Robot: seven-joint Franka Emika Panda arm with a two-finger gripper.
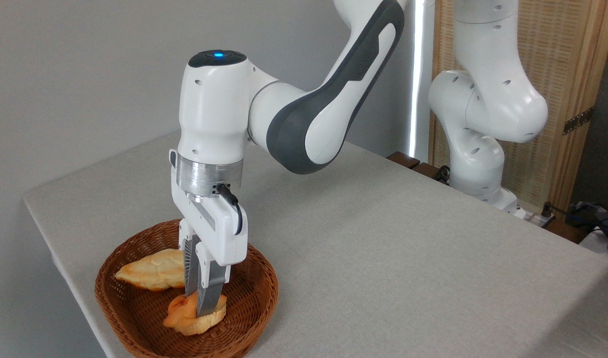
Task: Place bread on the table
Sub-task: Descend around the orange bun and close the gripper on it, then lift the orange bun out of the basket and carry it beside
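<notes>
The bread point(192, 318) is a small orange-golden knotted bun lying inside the brown wicker basket point(256, 298) at the table's front left. My gripper point(197, 303) points straight down into the basket, its two grey fingers point(210, 293) slightly apart and closing on the bun. The bun still looks to rest on the basket floor. The table point(383, 248) is covered in light grey-beige cloth and stretches to the right of the basket.
A longer, paler braided loaf point(152, 270) lies in the basket behind and left of the gripper. The arm's white base point(478, 169) stands at the table's far right edge, with a wooden screen and cables behind it.
</notes>
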